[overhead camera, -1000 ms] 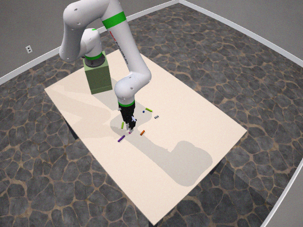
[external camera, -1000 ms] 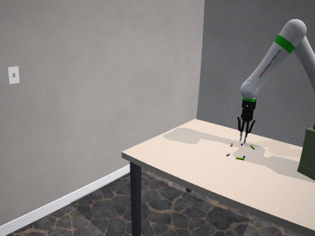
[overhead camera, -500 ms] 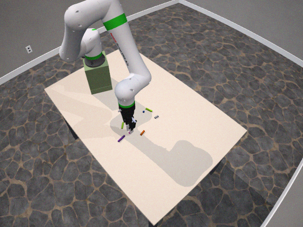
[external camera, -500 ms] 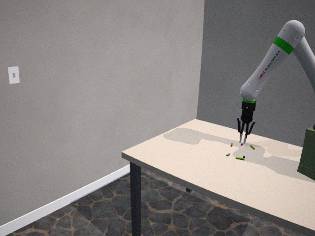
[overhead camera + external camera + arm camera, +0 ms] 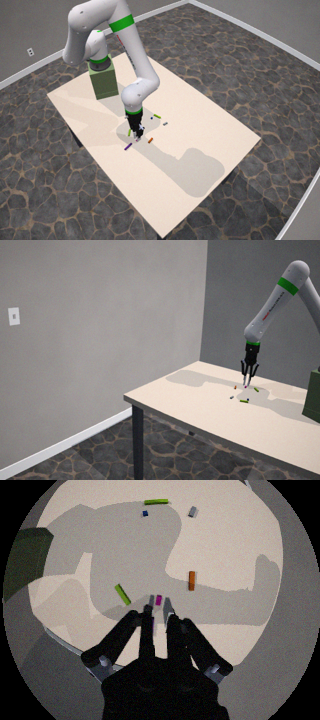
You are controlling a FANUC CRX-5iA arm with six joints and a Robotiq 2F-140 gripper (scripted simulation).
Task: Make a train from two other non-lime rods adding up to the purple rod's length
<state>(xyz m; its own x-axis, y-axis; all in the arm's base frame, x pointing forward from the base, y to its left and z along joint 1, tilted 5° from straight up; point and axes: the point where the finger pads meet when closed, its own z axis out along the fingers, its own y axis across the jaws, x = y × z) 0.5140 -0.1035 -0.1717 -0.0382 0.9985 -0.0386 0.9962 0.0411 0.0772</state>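
fingers narrow, not yet gripping short magenta rod (image 5: 159, 599) | I'd centre, descend squarely, then pinch | target: magenta rod (image 5: 191, 580) on tabletop (image 5: 206, 124)

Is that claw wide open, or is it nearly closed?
Nearly closed, with a small gap. The gripper has its fingertips close together, straddling the magenta rod on the table; whether they pinch it cannot be told.

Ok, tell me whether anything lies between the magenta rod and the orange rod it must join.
Nothing visible does. Only table top shows between the magenta rod and the orange rod. The nearest lime rod and the purple rod lie on the magenta rod's other side.
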